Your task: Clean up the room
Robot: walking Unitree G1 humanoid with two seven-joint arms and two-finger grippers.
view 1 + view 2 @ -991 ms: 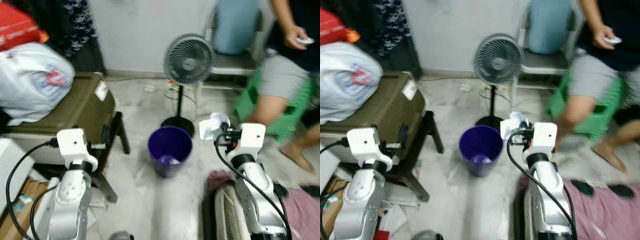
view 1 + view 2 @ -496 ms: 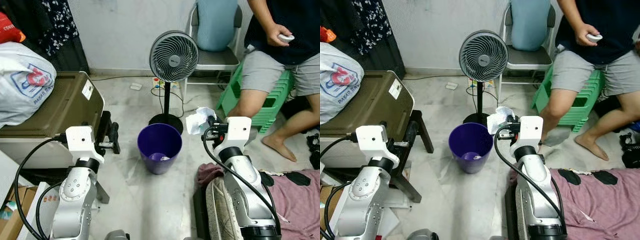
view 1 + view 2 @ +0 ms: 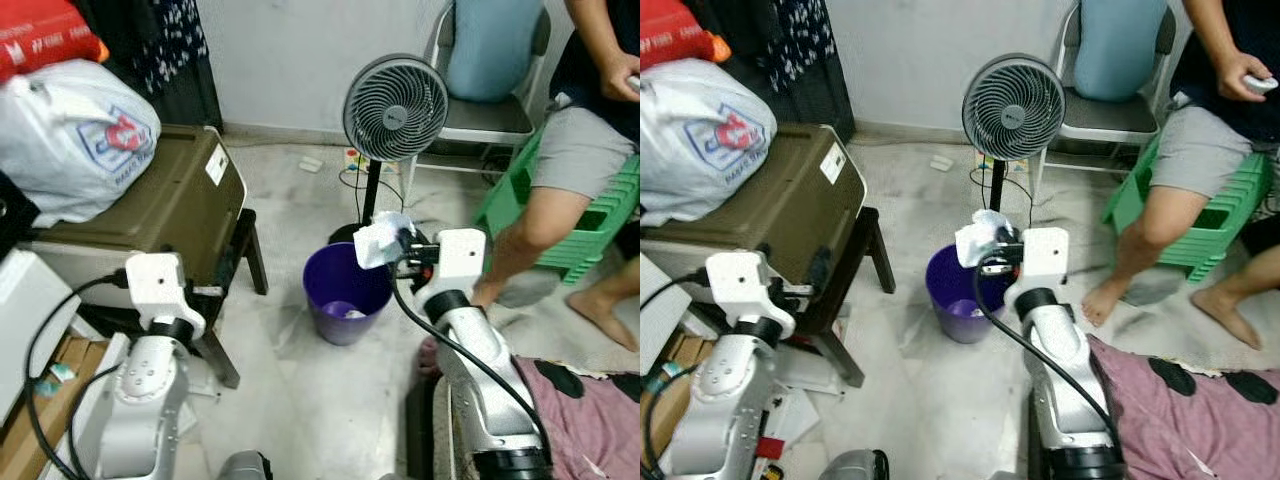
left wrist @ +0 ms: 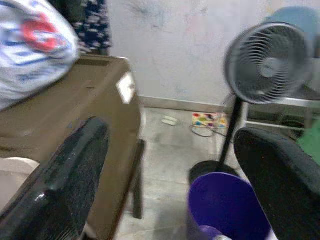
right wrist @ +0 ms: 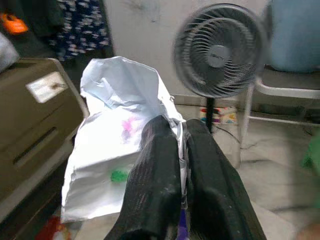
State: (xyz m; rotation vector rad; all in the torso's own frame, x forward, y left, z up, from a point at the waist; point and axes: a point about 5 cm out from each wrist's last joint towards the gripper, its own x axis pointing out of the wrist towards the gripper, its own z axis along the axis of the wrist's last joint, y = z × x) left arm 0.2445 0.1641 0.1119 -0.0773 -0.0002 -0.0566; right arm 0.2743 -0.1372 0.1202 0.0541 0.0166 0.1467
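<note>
Crumpled white paper (image 3: 378, 236) pinched tight in the right gripper (image 3: 403, 246), poised over the purple bin (image 3: 347, 292) rim at about 1 o'clock, seemingly for a drop inside, with the left gripper (image 4: 165, 190) spread wide, idle beside the brown suitcase (image 3: 150, 215).

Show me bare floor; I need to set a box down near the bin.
Bare pale floor lies between the round purple plastic bin and the dark stool legs. Crowded: the grey pedestal fan behind, maroon cloth right.
</note>
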